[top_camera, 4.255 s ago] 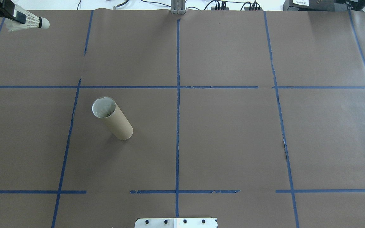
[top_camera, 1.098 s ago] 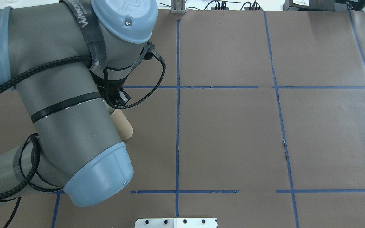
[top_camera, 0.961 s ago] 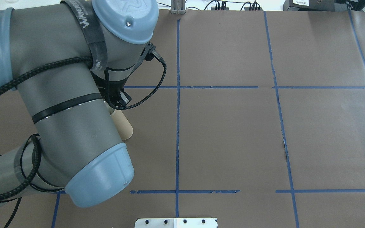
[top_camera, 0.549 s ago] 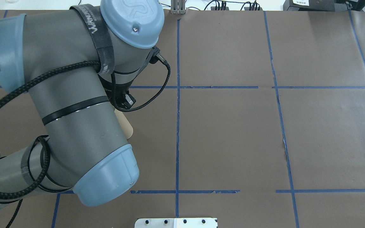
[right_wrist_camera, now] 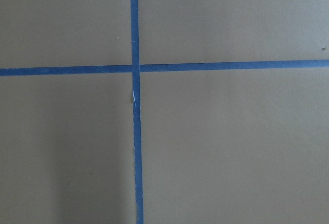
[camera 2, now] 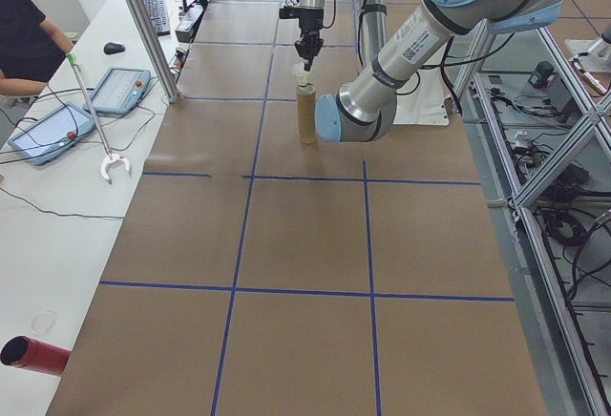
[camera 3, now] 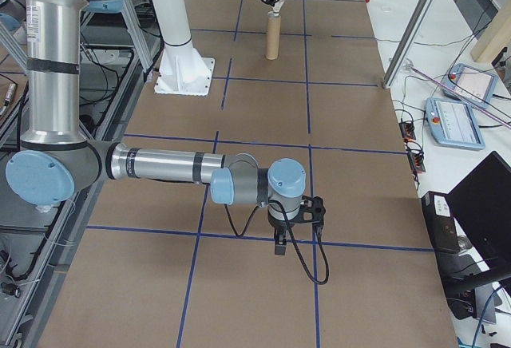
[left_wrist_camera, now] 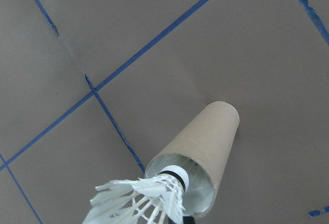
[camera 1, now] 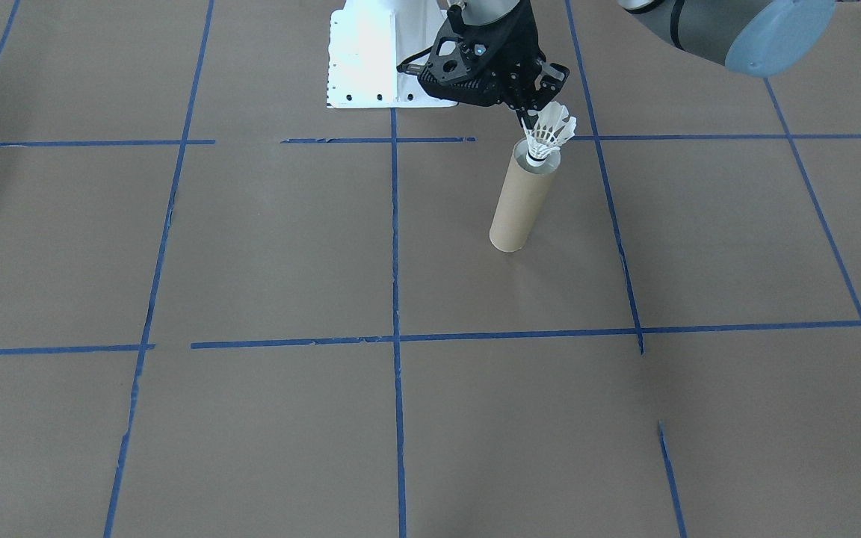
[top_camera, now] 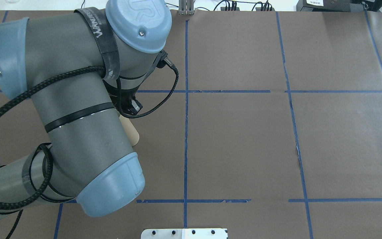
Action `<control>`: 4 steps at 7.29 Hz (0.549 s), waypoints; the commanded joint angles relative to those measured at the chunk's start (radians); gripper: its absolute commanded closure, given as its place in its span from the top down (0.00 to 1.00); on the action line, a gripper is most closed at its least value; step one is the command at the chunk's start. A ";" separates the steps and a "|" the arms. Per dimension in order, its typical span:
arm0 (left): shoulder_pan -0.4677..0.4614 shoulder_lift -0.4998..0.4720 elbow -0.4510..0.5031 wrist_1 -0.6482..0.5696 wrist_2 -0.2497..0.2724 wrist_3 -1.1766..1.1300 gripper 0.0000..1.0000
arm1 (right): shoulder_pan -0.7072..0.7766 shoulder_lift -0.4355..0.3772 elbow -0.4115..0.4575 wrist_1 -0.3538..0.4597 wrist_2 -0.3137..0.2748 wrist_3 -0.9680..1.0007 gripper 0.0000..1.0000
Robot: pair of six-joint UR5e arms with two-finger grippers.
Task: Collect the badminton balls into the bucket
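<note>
The bucket (camera 1: 520, 202) is a tall brown cardboard tube standing upright on the brown paper. A white feather badminton ball (camera 1: 550, 133) hangs tilted at its mouth. In the left wrist view the badminton ball (left_wrist_camera: 149, 201) has its cork tip just inside the white opening of the bucket (left_wrist_camera: 205, 142). My left gripper (camera 1: 534, 118) is right above the tube, shut on the feather skirt. From overhead my left arm hides all of the bucket (top_camera: 133, 134) but a sliver. My right gripper (camera 3: 281, 244) shows only in the exterior right view, high over the table far from the tube; I cannot tell its state.
The white metal base (camera 1: 371, 60) stands behind the tube at the robot's side. Blue tape lines grid the paper. Along the table's left end are a seated person (camera 2: 29, 44), tablets (camera 2: 48, 135), a grabber tool (camera 2: 91, 115) and a red cylinder (camera 2: 33, 354).
My left arm came in from the far left with the badminton ball and now covers the tube from overhead. Over the last second it shifted slightly right.
</note>
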 commanded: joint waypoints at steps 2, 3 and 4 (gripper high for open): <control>-0.001 0.003 -0.003 0.003 -0.001 0.005 0.00 | 0.000 0.000 0.000 0.000 0.000 0.000 1.00; -0.001 0.003 -0.003 0.003 -0.001 0.005 0.00 | 0.000 0.000 0.000 0.000 0.000 0.000 1.00; 0.001 0.003 -0.002 0.005 -0.001 0.005 0.32 | 0.000 0.000 0.000 0.000 0.000 0.000 1.00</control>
